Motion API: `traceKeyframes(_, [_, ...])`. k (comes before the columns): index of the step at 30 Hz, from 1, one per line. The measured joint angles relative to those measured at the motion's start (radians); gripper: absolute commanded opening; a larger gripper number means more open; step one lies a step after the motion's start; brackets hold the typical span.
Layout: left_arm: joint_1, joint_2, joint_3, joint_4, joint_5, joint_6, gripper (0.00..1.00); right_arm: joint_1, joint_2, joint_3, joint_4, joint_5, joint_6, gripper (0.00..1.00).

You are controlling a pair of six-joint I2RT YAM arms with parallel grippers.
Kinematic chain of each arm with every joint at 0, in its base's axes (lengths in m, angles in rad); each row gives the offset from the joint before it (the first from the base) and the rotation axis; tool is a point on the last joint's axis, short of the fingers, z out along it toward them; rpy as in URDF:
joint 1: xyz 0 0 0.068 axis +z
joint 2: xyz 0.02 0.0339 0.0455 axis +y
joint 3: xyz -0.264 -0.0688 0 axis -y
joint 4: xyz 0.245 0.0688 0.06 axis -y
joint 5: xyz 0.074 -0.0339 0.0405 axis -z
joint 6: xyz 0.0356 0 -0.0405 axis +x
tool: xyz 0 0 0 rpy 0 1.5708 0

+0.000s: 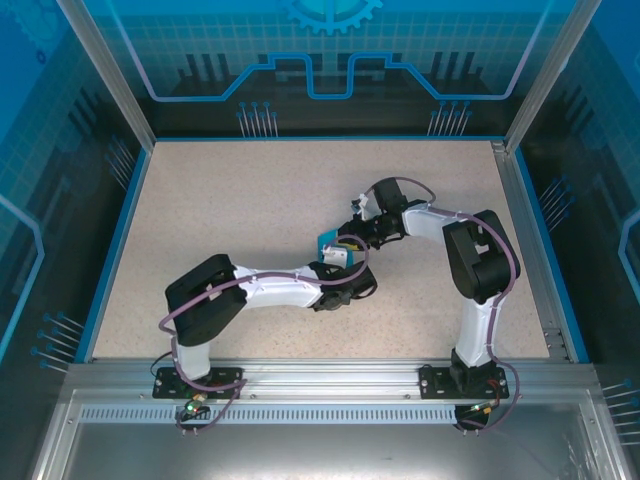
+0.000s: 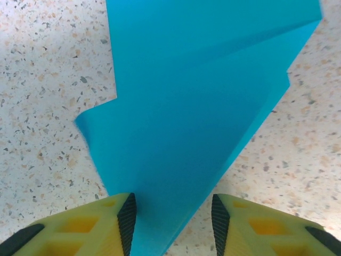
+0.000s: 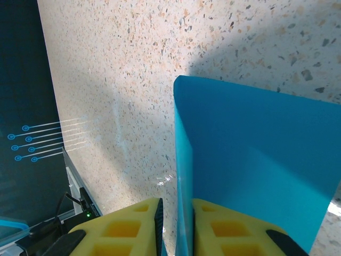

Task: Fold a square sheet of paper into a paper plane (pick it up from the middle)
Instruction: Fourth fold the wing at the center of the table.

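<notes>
The teal-blue sheet of paper [image 1: 327,244] is lifted off the table at its middle, where both grippers meet. It is folded, with a crease and a side flap [image 2: 202,96]. My right gripper [image 3: 175,210] is shut on the paper's folded edge [image 3: 184,160], and the rest of the sheet [image 3: 256,160] spreads out to the right of its fingers. My left gripper [image 2: 173,205] is open, with the narrow lower part of the paper between its yellow fingers [image 2: 106,224], close to the left pad and apart from the right one. From above, the left gripper [image 1: 345,262] sits just below the right gripper [image 1: 352,240].
The speckled table [image 1: 250,200] has a blue rim and dark, blue-patterned walls on three sides. An aluminium rail [image 1: 320,375] with both arm bases runs along the near edge. A dark wall panel [image 3: 21,106] shows at the left of the right wrist view.
</notes>
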Motion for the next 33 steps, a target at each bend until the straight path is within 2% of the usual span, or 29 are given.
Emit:
traceKeyframes(14, [0.000,0.040,0.026,-0.013,-0.018,-0.021,0.32,0.000,0.000,0.008,-0.008,0.000,0.004,0.22])
traceKeyframes(23, [0.000,0.041,0.026,-0.026,-0.034,-0.026,0.33,0.000,0.000,0.008,-0.008,0.000,0.004,0.20])
traceKeyframes(33, [0.000,0.042,0.026,-0.026,-0.041,-0.026,0.26,0.000,0.000,0.008,-0.016,0.000,0.004,0.20])
